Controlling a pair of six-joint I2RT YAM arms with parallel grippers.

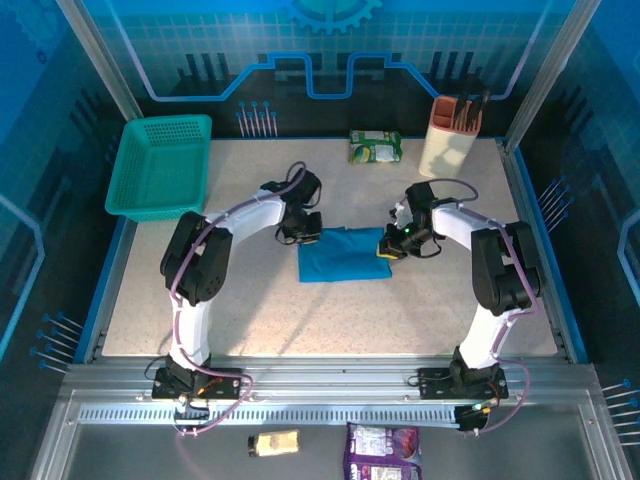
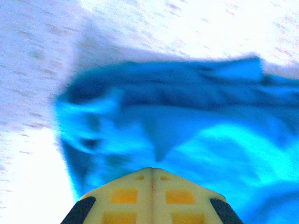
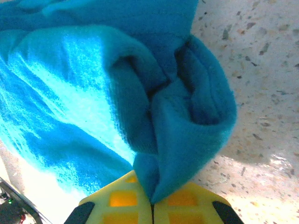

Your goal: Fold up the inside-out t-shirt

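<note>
From the overhead camera I see the t-shirt (image 1: 338, 256) lying as a folded blue rectangle in the middle of the table (image 1: 330, 320), between the two arms. The left gripper (image 1: 300, 233) is down at the shirt's far-left corner and the right gripper (image 1: 389, 248) is at its right edge. A teal basket (image 1: 160, 165) sits at the far-left corner of the table. A green packet (image 1: 375, 147) and a beige holder (image 1: 450, 135) with utensils stand along the far side. Two more packets (image 1: 383, 455) lie on the near ledge below the arm bases.

On the left wrist camera, the left gripper (image 2: 152, 179) has its yellow fingers pressed flat together with no cloth between them. The t-shirt (image 2: 187, 121) lies bunched just beyond the tips, blurred.

On the right wrist camera, the right gripper (image 3: 153, 201) is clamped on a thick rolled fold of the t-shirt (image 3: 93, 93). The cloth runs down into the seam between the fingers, with speckled tabletop to the right.
</note>
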